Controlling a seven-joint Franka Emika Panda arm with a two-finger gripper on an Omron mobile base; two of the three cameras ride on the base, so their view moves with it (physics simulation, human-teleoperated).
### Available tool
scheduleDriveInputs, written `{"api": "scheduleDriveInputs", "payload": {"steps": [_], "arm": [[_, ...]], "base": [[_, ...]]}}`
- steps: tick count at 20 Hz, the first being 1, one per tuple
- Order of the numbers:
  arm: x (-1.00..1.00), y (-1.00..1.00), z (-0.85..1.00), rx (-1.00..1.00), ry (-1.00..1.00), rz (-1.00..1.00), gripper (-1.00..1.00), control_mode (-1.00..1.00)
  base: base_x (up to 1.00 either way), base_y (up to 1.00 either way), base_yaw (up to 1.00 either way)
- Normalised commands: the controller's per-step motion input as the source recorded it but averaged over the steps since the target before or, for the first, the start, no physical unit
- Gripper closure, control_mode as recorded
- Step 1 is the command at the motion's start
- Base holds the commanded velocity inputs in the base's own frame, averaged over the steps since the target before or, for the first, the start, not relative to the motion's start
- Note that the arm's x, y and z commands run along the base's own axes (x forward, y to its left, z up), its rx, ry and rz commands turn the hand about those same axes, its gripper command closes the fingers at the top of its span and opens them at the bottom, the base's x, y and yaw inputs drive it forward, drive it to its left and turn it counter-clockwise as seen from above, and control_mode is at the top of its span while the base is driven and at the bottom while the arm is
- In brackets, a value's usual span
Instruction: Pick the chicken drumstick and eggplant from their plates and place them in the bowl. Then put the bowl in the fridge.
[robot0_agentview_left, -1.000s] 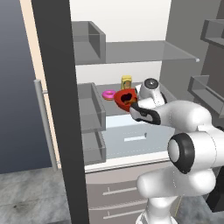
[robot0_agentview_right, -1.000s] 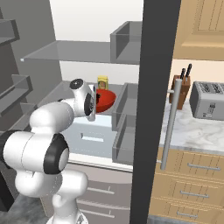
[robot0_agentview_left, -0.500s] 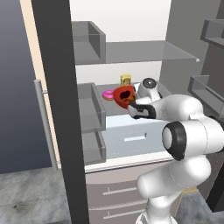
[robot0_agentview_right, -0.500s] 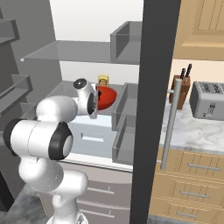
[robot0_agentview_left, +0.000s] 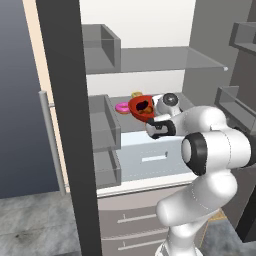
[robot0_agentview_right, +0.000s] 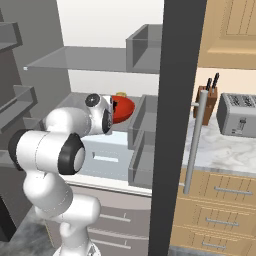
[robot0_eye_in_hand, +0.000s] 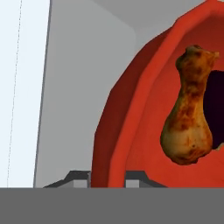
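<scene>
Hand view shows the end effector (robot0_eye_in_hand: 108, 177) clamped on the red bowl's (robot0_eye_in_hand: 131, 127) rim, chicken drumstick (robot0_eye_in_hand: 189, 118) inside.

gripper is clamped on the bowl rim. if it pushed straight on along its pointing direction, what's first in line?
Hard to say: the gripper is shut on the bowl rim, so the bowl travels with it. Beyond that lies the fridge's grey inner wall, though depth is unclear.
</scene>
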Motion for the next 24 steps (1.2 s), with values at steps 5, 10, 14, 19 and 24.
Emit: {"api": "scheduleDriveInputs", "payload": {"steps": [5,10,14,19,24], "arm": [[-0.01,0.00,-0.09,0.04,0.00,0.00,1.00,-1.00],[0.00,0.03,-0.03,0.01,0.01,0.00,-1.00,-1.00],[-0.01,0.12,0.05,0.00,0.00,0.00,-1.00,-1.00],[-0.17,0.09,0.23,0.00,-0.05,0.01,-1.00,-1.00],[-0.49,0.00,0.27,0.00,-0.05,0.00,-1.00,-1.00]], "base": [[0.00,0.00,0.00],[0.00,0.00,0.00],[0.00,0.00,0.00],[0.00,0.00,0.00],[0.00,0.00,0.00]]}}
